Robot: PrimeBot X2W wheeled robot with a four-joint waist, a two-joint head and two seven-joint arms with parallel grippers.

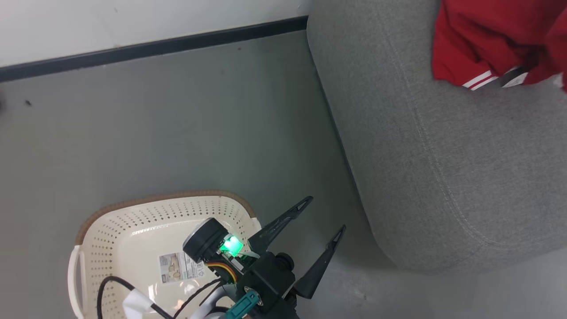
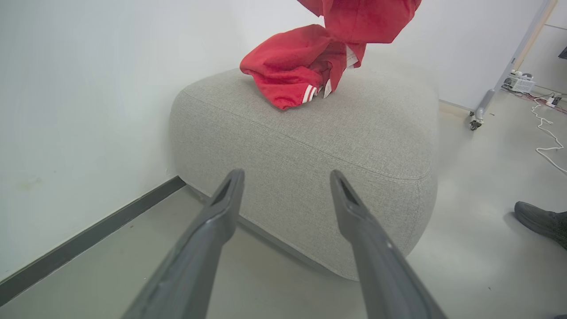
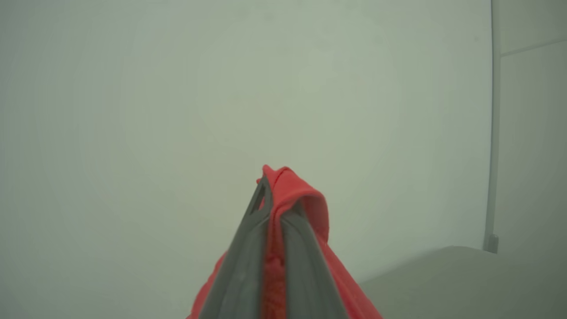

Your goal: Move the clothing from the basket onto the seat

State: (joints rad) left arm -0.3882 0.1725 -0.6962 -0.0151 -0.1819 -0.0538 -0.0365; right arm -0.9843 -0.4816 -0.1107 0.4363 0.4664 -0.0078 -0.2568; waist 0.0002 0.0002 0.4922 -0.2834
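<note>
Red clothing (image 2: 292,66) lies partly on the grey seat (image 2: 310,146), and its upper part hangs from the right hand (image 3: 279,195), which is pressed together on the fabric. Spread and empty, the left hand (image 1: 327,212) hangs by the rim of the cream basket (image 1: 133,212), which stands on the floor (image 1: 177,133) near the seat.

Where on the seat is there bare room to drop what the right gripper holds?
The seat is bare from its near rounded corner up to the clothing heaped at its far end. The strip along its edge beside the open floor is free too. It is crowded around that heap.
</note>
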